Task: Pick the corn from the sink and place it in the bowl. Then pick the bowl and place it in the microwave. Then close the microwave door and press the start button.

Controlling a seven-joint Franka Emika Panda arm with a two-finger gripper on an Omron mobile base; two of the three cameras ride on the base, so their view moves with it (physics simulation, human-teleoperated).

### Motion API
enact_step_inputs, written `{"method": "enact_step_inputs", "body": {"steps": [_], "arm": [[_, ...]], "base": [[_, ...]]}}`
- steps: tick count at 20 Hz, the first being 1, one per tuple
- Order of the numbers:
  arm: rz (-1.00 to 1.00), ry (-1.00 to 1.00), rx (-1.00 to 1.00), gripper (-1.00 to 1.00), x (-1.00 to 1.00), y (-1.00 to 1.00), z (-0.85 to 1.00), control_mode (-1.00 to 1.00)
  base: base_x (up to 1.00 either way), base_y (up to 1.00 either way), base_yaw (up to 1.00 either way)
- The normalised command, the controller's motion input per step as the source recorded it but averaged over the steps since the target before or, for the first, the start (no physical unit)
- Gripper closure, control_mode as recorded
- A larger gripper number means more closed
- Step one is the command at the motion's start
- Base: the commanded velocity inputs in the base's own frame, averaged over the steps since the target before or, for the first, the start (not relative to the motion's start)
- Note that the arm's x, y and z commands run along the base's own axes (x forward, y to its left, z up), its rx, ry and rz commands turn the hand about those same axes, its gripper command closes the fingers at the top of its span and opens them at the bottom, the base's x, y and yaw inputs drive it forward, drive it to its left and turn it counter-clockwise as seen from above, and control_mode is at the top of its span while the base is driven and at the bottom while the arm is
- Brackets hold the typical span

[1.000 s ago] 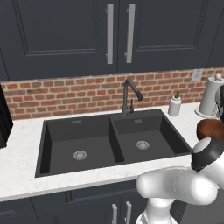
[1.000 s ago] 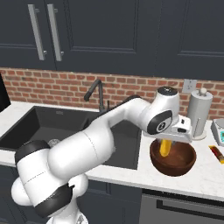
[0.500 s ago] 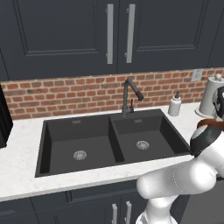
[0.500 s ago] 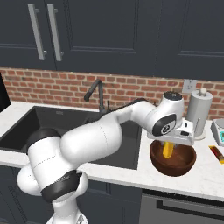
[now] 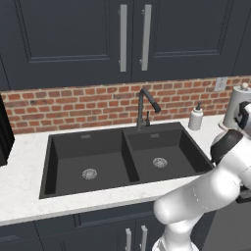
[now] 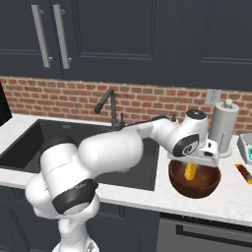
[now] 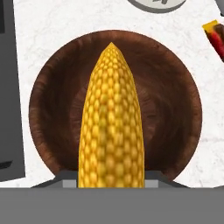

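Since the earlier frame, the tool (image 6: pixel 191 170) has lowered, half-open jaws clamping the corn (image 7: pixel 111 127) roughly level at the bowl (image 6: pixel 203 187). Bowl stands at the sink's (image 6: pixel 29 142) 3 o'clock; bare surface (image 6: pixel 231 202) rings its rim.

One corn (image 7: pixel 111 127), one wooden bowl (image 6: pixel 197 183), one sink (image 5: pixel 122 157) with two basins and two drains, one tap (image 5: pixel 146 105), one soap bottle (image 5: pixel 196 117), one paper-towel roll (image 6: pixel 224 125), and four cabinet handles.
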Motion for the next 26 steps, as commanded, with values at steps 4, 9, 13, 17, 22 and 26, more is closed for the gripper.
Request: {"method": "enact_step_inputs", "body": {"steps": [4,9,13,17,22,26], "arm": [[0.00,0.00,0.00,1.00,0.25,-0.02,-0.20,-1.00],[0.00,0.00,0.00,1.00,0.18,-0.02,-0.25,-1.00],[0.00,0.00,0.00,1.00,0.21,0.00,-0.29,-1.00],[0.00,0.00,0.00,1.00,0.17,-0.05,-0.29,-1.00],[0.00,0.00,0.00,1.00,0.08,-0.10,-0.26,-1.00],[0.00,0.00,0.00,1.00,0.05,-0.11,-0.24,-1.00]], "base": [[0.00,0.00,0.00],[0.00,0.00,0.00],[0.00,0.00,0.00],[0.00,0.00,0.00],[0.00,0.00,0.00],[0.00,0.00,0.00]]}}
